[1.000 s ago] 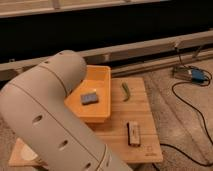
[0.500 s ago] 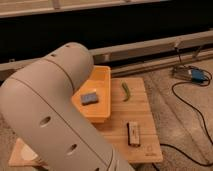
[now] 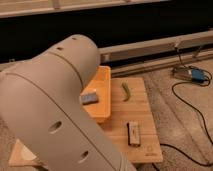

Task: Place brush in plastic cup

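Because the arm (image 3: 55, 110) is covering much of the wooden board (image 3: 137, 107), the gripper is hiding behind it, so I cannot tell its state. I cannot tell where the plastic cup is either, and the brush is not showing, presumably lying on the board's covered part. I am expecting the brush to be light, stiff and prone to rolling, so I am favouring a pinch across the handle's middle.

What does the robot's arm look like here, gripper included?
The arm is a bulky, rounded cream-beige shell dotted with small dark round holes; no cables or markings show. The gripper is not in view, so where it sits cannot be told.
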Available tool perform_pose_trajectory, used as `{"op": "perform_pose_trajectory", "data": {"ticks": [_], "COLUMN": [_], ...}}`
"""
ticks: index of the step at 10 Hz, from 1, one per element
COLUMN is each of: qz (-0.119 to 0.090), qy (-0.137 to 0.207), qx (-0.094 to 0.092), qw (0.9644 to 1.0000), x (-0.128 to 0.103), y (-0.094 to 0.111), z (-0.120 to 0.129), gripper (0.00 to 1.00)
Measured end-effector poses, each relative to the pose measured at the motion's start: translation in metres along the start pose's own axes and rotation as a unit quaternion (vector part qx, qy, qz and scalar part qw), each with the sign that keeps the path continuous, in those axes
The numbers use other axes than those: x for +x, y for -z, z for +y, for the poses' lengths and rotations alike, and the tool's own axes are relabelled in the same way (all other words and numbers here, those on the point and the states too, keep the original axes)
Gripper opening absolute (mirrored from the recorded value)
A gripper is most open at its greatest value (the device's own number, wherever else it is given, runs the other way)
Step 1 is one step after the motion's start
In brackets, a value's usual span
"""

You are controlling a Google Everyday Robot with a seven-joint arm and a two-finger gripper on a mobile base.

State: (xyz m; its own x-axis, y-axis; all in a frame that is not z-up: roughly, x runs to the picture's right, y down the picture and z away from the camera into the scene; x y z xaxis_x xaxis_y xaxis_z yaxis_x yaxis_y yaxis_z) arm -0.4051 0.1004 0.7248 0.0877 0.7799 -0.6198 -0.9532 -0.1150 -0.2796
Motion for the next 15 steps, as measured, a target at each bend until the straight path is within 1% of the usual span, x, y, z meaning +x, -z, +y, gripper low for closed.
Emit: {"op": "perform_pose_trajectory", "data": {"ticks": [2, 3, 4, 6, 8, 10, 15], "qz": [-0.017, -0.024, -0.031, -0.047, -0.064, -0.073, -0.073], "qy": [0.006, 0.007, 0.009, 0.014, 0.02, 0.022, 0.025], "qx": [-0.014, -0.017, -0.021, -0.024, -0.025, -0.025, -0.025], "qw": [0.9997, 0.9995, 0.9993, 0.9985, 0.9975, 0.9967, 0.9967], "x": [0.009, 0.016, 0.024, 0.045, 0.073, 0.084, 0.086], "y": [0.024, 0.034, 0.048, 0.074, 0.098, 0.108, 0.108], "z": [-0.009, -0.015, -0.022, -0.039, -0.058, -0.069, -0.067], "gripper": [0.0, 0.0, 0.0, 0.0, 0.0, 0.0, 0.0]}}
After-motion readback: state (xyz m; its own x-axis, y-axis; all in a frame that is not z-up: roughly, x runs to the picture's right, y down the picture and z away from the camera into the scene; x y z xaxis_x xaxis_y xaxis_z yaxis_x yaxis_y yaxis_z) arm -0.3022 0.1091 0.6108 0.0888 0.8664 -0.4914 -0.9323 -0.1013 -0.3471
